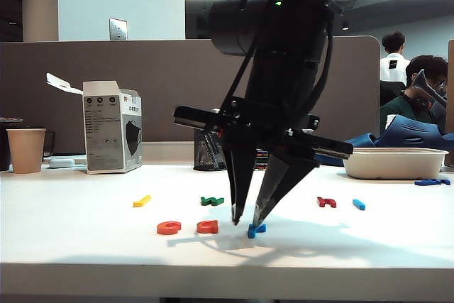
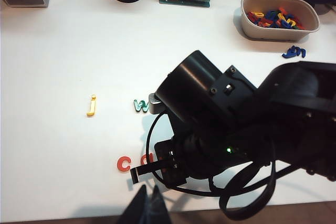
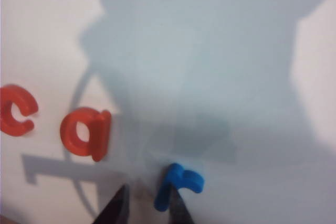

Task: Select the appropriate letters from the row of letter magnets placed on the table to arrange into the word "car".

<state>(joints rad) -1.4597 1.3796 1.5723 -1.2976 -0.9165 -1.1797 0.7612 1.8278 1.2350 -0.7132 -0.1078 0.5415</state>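
Right gripper [image 1: 246,221] parted, holding nothing, above r [image 1: 256,230], left gripper [image 2: 147,206] closed, near table [image 2: 52,171] edge.

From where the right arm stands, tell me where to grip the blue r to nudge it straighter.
Take the blue r by its straight stem, from above. It lies flat on the table beside the orange a, so only a top-down pinch across the narrow stem fits. The right gripper hangs there, jaws apart.
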